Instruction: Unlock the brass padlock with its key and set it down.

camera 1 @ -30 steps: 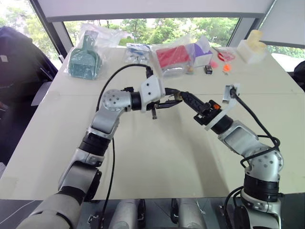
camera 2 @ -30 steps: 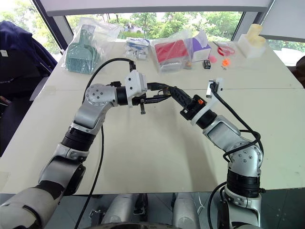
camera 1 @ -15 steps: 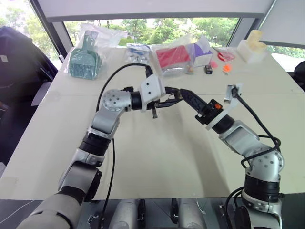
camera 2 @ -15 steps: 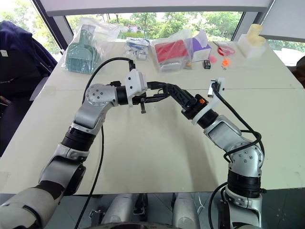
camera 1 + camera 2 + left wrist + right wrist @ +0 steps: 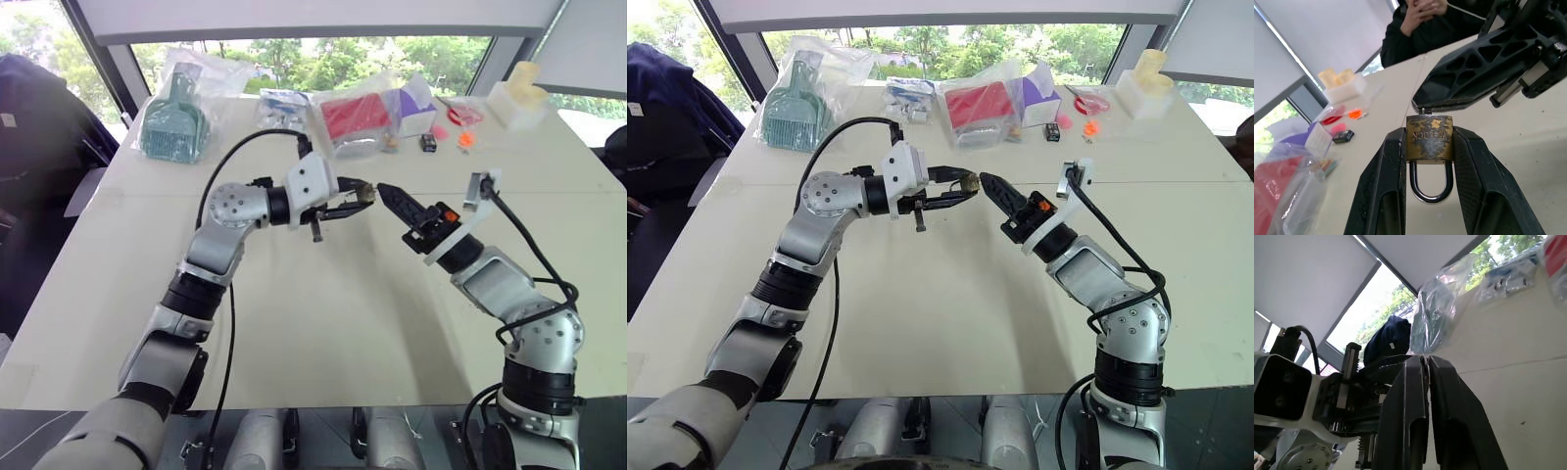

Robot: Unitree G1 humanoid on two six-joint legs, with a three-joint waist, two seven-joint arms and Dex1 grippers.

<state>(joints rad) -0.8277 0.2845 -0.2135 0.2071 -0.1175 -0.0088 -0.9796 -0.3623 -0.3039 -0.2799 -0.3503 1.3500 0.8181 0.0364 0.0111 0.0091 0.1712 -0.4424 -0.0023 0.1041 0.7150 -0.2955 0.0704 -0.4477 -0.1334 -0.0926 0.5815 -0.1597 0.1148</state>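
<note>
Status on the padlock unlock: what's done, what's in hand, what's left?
Done: the left gripper holds the brass padlock above the table, clamped by its body. In hand: the right gripper, shut, has its tip at the padlock's end; I cannot make out a key. Left: the shackle looks closed, so unlocking and setting down remain.

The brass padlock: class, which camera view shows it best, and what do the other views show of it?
The left wrist view. There the brass padlock is close up, clamped between the left gripper fingers, shackle closed. In the head views it is a small gold speck at the fingertips. In the right wrist view the right gripper blocks it.
</note>
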